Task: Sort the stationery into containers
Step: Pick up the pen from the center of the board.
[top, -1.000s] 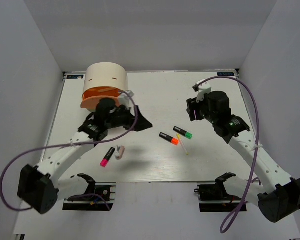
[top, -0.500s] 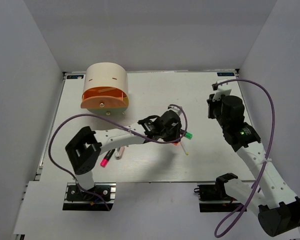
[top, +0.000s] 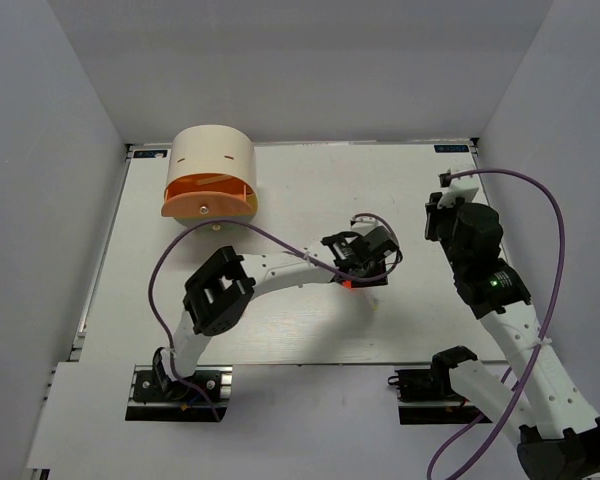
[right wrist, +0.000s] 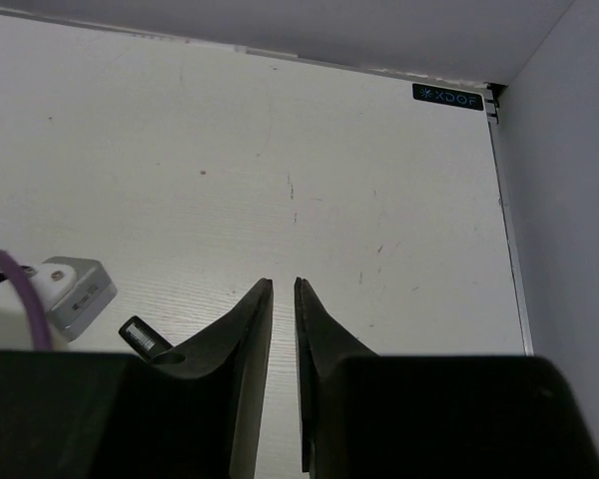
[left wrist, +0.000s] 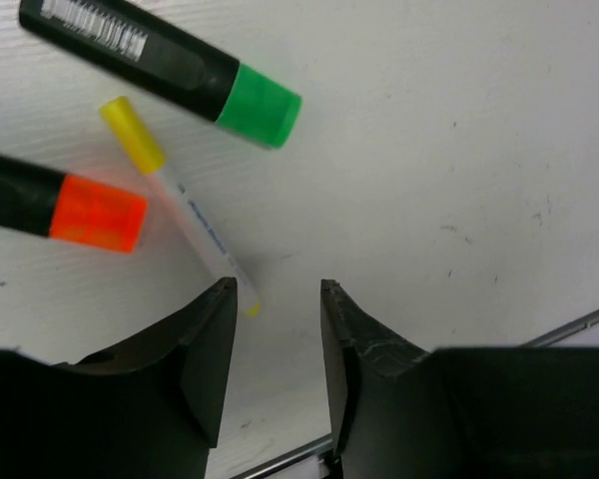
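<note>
Cream cylindrical box (top: 212, 158): stood at the far left of the bench (top: 310, 185), close to the rear edge.
Orange drawer (top: 208, 200): projected out of the near side of the box, knob facing the arms; its contents could not be made out.
Left arm: stretched from its base across the bench to the middle, with its purple cable (top: 180, 250) looping over it.
Left gripper (left wrist: 277, 299): hung low over the bench, jaws apart and closed on nothing, with bare surface between the fingertips.
Orange-capped highlighter (left wrist: 60, 205): lay flat to the left in the wrist view, cap pointing right, just beside the cream stick.
Cream stick (left wrist: 180, 205): lay flat and slanted, with its yellow tip between the two highlighter caps and its other end just beside the left fingertip.
Green-capped highlighter (left wrist: 160, 70): lay flat beyond the stick, black body with a barcode label, cap pointing right.
Right gripper (right wrist: 280, 291): was held above the right rear of the bench, well apart from the stationery, jaws drawn almost together with only a thin slit between them.
</note>
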You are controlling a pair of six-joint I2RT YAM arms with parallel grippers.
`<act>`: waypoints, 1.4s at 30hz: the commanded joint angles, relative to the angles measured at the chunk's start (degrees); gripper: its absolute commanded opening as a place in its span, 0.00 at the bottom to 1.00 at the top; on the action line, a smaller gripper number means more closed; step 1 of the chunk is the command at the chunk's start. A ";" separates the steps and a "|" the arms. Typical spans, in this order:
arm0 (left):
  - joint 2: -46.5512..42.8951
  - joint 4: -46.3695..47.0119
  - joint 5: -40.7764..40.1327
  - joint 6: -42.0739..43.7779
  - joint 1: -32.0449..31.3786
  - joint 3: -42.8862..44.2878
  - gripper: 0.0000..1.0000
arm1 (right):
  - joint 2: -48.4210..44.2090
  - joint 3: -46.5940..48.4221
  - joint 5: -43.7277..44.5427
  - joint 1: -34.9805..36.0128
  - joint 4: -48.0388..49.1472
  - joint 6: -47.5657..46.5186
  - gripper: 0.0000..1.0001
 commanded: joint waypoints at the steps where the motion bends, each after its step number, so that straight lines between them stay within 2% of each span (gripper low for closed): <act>1: 3.61 -8.50 -2.22 -4.36 -0.26 8.71 0.49 | -1.70 -0.58 1.44 -0.13 3.63 0.37 0.21; 4: 6.17 -10.73 -2.84 -5.77 -0.79 11.37 0.49 | -1.88 -0.76 1.18 -0.13 3.71 0.28 0.21; 12: 6.70 -14.68 -5.30 -7.61 -0.79 11.38 0.48 | -2.67 -1.11 0.91 -0.13 3.98 0.10 0.21; 17: 7.22 -13.98 -5.30 -7.61 -0.79 10.06 0.48 | -2.58 -1.11 0.91 0.05 4.07 0.10 0.22; 26: 12.14 -13.89 -3.54 -8.14 -0.79 14.71 0.47 | -3.28 -1.37 0.56 0.05 4.24 0.19 0.22; 34: 14.52 -19.25 -2.93 -9.28 0.26 17.70 0.46 | -4.07 -1.98 0.56 -0.04 4.94 -0.07 0.22; 42: 15.05 -29.17 -4.77 -9.28 0.27 17.70 0.46 | -5.13 -2.25 0.12 0.14 5.12 0.02 0.22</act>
